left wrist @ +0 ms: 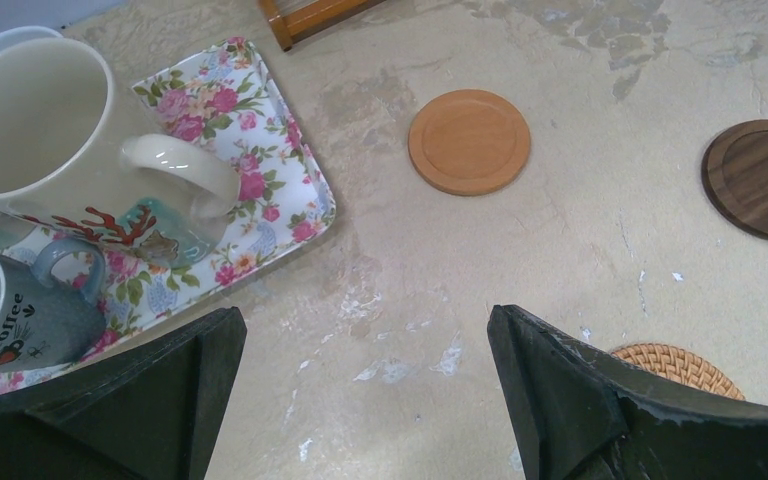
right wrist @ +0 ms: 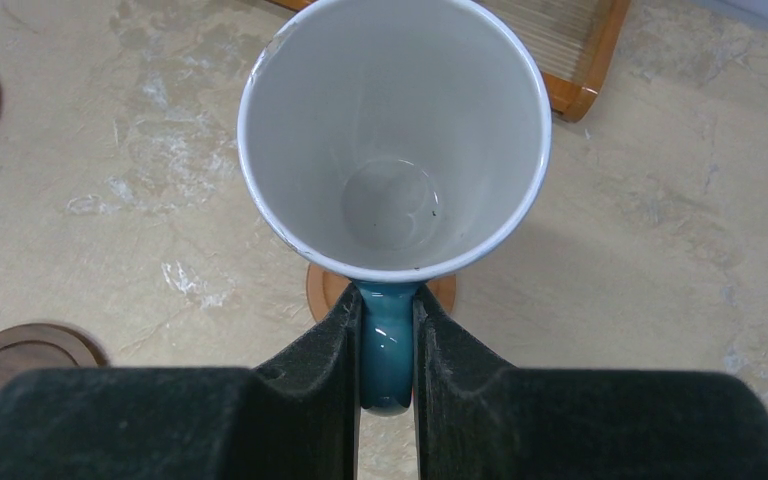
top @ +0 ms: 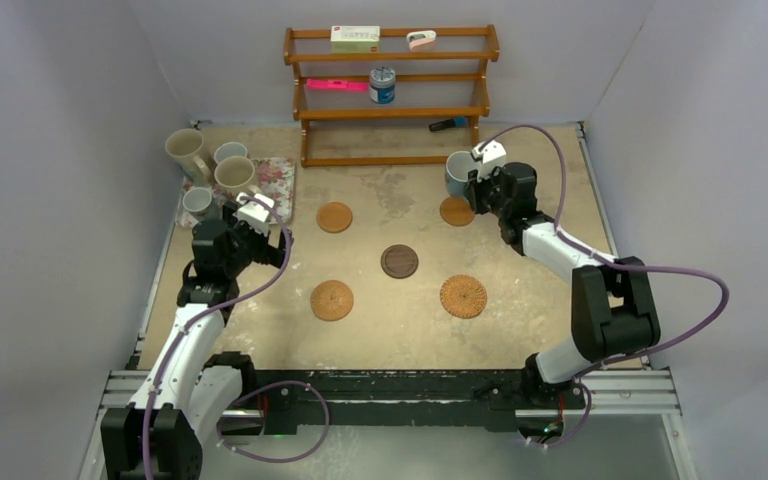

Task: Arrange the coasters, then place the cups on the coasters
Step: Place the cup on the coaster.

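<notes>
— Black rail (top: 390,390) nearest; and the scuffed beige counter (top: 400,330)?
— Grey walls (top: 60,150) enclose it; the left gripper (left wrist: 365,325) gapes empty by the tray (left wrist: 250,130), the right gripper (right wrist: 388,300) pinches the blue cup (right wrist: 390,150) by its handle beside a coaster (top: 456,211).

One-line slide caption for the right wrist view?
Right end effector grips the blue mug by its handle over a tan coaster.

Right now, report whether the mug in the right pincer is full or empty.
Empty. Looking down into the blue mug, its white bottom is bare, no liquid.
</notes>
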`<state>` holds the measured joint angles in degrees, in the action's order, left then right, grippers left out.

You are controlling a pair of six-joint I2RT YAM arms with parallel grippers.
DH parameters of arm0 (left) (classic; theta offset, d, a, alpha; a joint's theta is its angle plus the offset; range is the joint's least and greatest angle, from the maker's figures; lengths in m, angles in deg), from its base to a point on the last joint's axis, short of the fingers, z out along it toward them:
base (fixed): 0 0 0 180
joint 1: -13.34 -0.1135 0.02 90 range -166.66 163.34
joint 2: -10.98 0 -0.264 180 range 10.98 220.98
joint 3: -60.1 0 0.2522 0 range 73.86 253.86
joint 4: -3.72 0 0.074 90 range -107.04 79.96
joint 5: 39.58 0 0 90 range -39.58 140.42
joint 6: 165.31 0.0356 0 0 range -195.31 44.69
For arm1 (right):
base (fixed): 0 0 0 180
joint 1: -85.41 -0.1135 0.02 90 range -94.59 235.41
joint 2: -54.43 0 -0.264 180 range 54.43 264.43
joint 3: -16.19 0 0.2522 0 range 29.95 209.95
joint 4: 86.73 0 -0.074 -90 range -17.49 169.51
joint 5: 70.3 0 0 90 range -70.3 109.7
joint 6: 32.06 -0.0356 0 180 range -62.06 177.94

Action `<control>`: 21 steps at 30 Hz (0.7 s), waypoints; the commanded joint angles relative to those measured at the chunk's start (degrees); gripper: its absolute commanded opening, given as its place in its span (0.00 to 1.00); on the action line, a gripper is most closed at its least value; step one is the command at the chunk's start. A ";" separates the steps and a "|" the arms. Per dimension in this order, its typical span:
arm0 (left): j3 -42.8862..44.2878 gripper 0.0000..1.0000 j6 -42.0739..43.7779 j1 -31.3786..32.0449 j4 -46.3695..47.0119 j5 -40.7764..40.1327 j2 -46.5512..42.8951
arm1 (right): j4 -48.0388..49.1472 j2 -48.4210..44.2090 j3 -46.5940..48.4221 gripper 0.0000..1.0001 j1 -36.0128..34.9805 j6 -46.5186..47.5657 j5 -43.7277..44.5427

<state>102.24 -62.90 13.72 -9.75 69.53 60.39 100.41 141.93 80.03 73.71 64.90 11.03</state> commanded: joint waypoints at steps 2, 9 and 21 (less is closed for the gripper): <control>-0.24 1.00 0.96 -0.29 1.55 1.23 -0.66 | 7.49 0.24 -0.51 0.00 0.37 -1.40 -1.24; -0.33 1.00 1.00 -0.29 1.64 1.19 -0.63 | 6.06 0.04 -0.60 0.00 0.36 -1.79 -0.99; -0.27 1.00 1.11 -0.29 1.64 1.06 -0.50 | 3.39 1.44 0.46 0.00 0.37 -1.16 0.02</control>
<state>102.24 -62.42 13.72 -9.75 69.53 60.39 100.07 143.94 79.07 73.86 63.90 11.08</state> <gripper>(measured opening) 0.998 0.215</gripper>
